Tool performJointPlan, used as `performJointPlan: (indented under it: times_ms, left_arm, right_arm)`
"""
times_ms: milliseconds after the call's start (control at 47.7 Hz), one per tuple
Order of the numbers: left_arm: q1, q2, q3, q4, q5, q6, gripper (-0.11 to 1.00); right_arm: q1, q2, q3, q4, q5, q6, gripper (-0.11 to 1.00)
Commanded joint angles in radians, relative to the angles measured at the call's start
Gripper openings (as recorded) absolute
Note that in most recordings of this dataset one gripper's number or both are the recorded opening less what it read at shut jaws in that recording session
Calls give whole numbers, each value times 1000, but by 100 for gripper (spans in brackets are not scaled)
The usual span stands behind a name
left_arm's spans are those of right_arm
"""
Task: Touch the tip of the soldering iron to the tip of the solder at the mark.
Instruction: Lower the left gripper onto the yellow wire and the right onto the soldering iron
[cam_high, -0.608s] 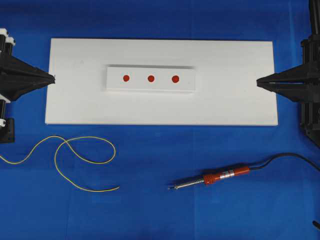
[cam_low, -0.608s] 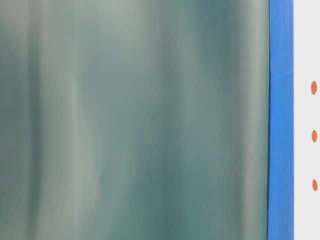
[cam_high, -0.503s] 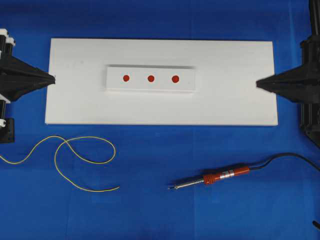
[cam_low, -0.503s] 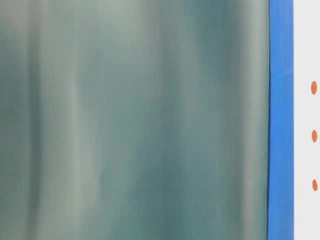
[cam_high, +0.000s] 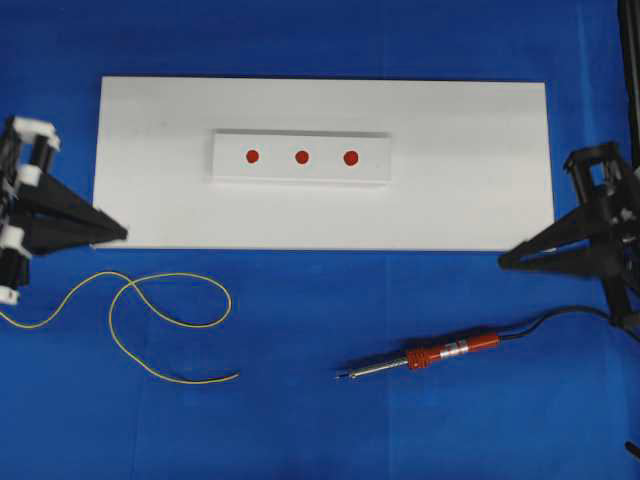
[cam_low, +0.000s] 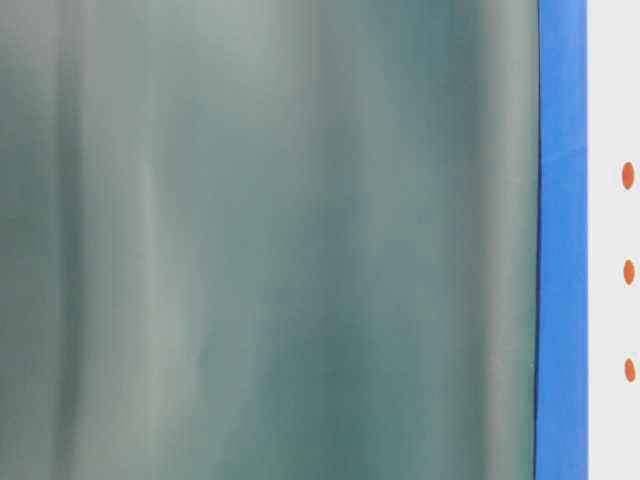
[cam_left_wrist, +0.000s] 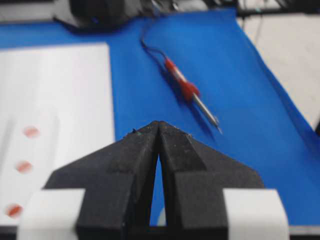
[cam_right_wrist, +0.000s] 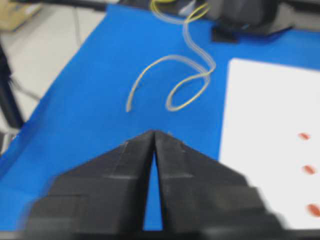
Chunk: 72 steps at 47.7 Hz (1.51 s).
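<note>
At the left of the overhead view, the left claw (cam_high: 120, 234) is now seen at the lower left corner of the white board (cam_high: 470, 120), while half a second ago it was pointed at the middle of the board's left edge. Its jaws are pressed together to a point and nothing is held between them. It has been swung toward the solder (cam_high: 160, 310), which lies below it on the blue worktop (cam_high: 300, 420) in loose yellow curls, untouched and in the same place as before. The free end of the solder points to the right, near the middle of the worktop.

In the middle, the raised white block (cam_high: 300, 172) with its three red marks (cam_high: 301, 157) is unchanged, and nothing is placed on it yet.

To the right, the soldering iron (cam_high: 425, 357) is also not moved: it lies on the worktop below the board, its silver tip directed to the left and its black cord (cam_high: 560, 315) leading off to the right. Above it, the right claw (cam_high: 503, 263) has been brought down from the middle of the board's right edge to the lower right corner. It is closed too, and empty.

It can be judged that both arms have just left their rest pose and the approach to the two tools is only started. The claws must be opened before any pick-up, so the touching at the mark is far from done.
</note>
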Motion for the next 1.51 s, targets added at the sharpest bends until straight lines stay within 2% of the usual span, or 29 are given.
performJointPlan:
  times_ms: [0, 105, 147, 272, 335, 440, 545, 629, 692, 859, 1006, 1194, 1488]
  left_arm:
    - [-41, 54, -9, 2, -23, -8, 2]
    - [-87, 110, -6, 3, -44, -11, 22]
    - [-106, 133, -3, 2, -54, -11, 39]
    - [-150, 212, 9, 2, -77, -14, 77]
    - [-164, 253, 17, 2, -103, -14, 87]
    - [-186, 348, 31, 2, -201, -14, 85]
    - [-204, 459, 43, -2, -310, -18, 85]
    - [-218, 558, 48, -3, -410, -37, 85]
    - [-229, 634, 41, -2, -474, -51, 85]
    - [-275, 825, 12, -3, -609, -71, 83]
    - [-305, 931, -12, -3, -686, -80, 82]
    - [-339, 992, -29, -3, -710, -80, 78]
    - [-350, 1048, -52, -6, -704, -80, 76]
  right_arm:
    - [14, 37, -14, 8, -6, 18, 9]
    - [28, 107, -11, 21, -14, 67, 33]
    - [32, 141, -9, 26, -26, 81, 45]
    - [52, 245, 5, 35, -97, 94, 82]
    - [57, 305, 17, 55, -138, 95, 94]
    - [80, 387, 46, 100, -224, 95, 91]
    - [133, 472, 80, 138, -364, 95, 92]
    - [172, 540, 95, 190, -451, 95, 92]
    - [204, 601, 103, 250, -515, 92, 92]
    - [276, 752, 72, 333, -604, 87, 92]
    - [311, 853, 57, 397, -661, 87, 92]
    - [345, 948, 48, 443, -732, 87, 91]
    - [379, 1068, 6, 471, -781, 87, 82]
